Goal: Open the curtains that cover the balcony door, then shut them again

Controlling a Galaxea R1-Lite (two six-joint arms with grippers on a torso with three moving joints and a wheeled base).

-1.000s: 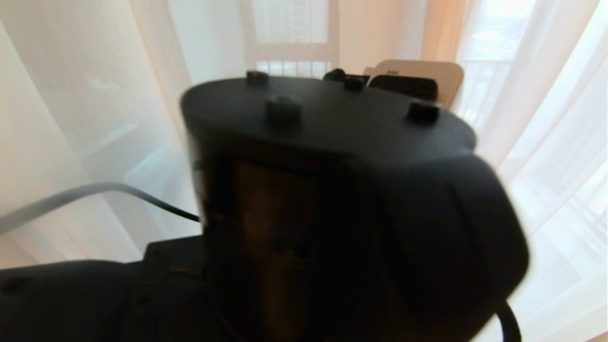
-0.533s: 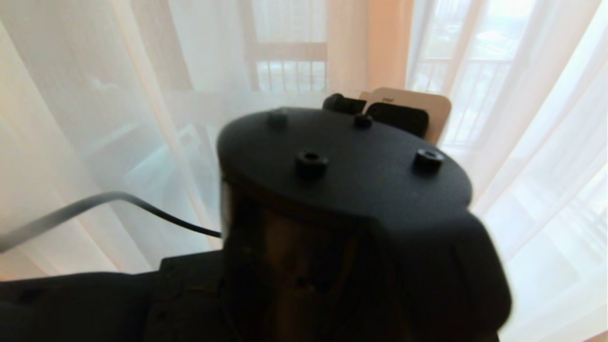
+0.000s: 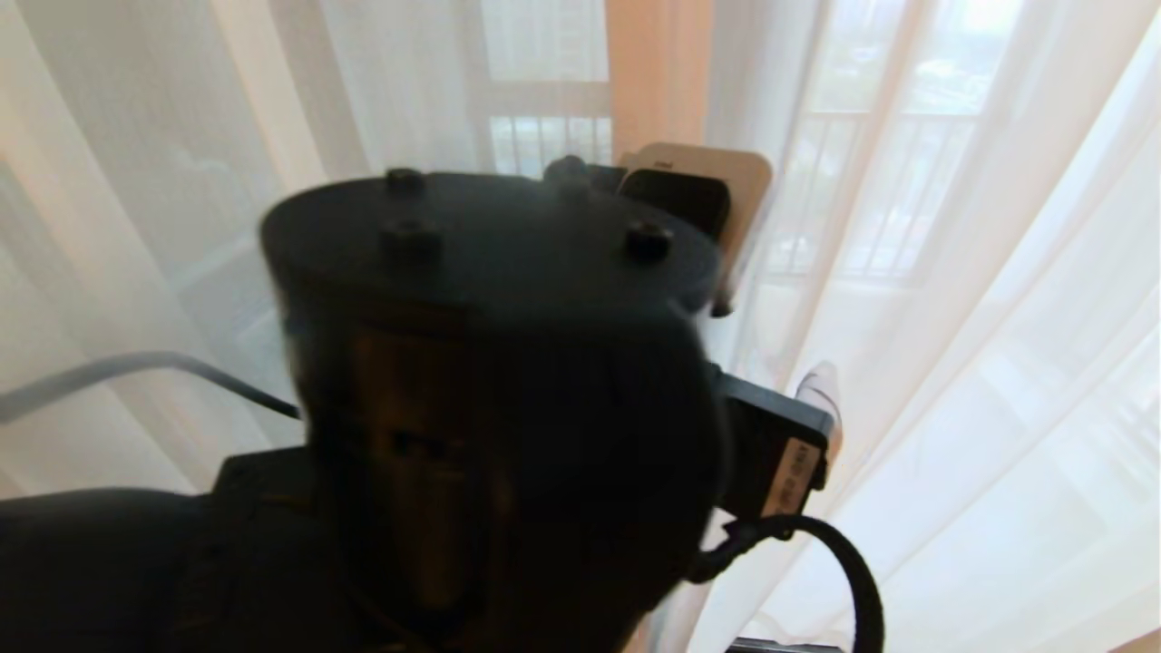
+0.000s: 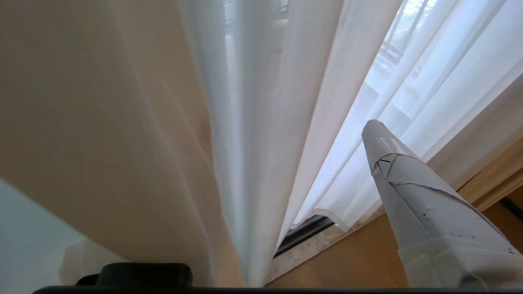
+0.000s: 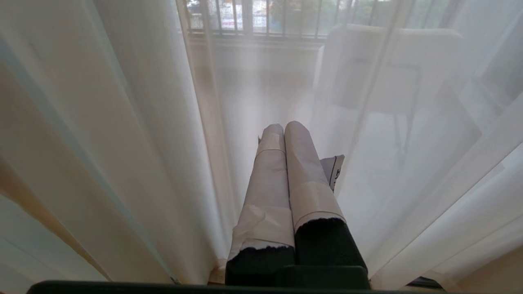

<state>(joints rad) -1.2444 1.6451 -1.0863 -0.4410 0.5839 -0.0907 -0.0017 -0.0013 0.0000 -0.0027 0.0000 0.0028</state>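
Your left gripper (image 4: pixel 286 171) stood wide apart in front of the sheer white curtains with cream-beige folds (image 4: pixel 253 122). Only one white-taped finger (image 4: pixel 408 192) showed in the left wrist view, and nothing was clamped between the jaws; the gathered fabric hung just beside that finger, apparently loose. From this I judged that you had the cloth free of the grip, with the panel already hanging across the opening. The curtains hung drawn over the whole front, from far left to far right in the head view, with the dark-framed glass balcony door (image 3: pixel 544 100) only a dim shape behind them.

Your right gripper (image 5: pixel 284 130) sat low against the fabric, its two taped fingers (image 5: pixel 269 175) pressed together on nothing, parked. The left arm's black wrist housing (image 3: pixel 490 381) filled most of the head view and hid the gripper's work. A dark floor track (image 4: pixel 302 237) showed under the wavy hem, by the brown floor (image 4: pixel 351 261). Loose folds near the open finger could snag.
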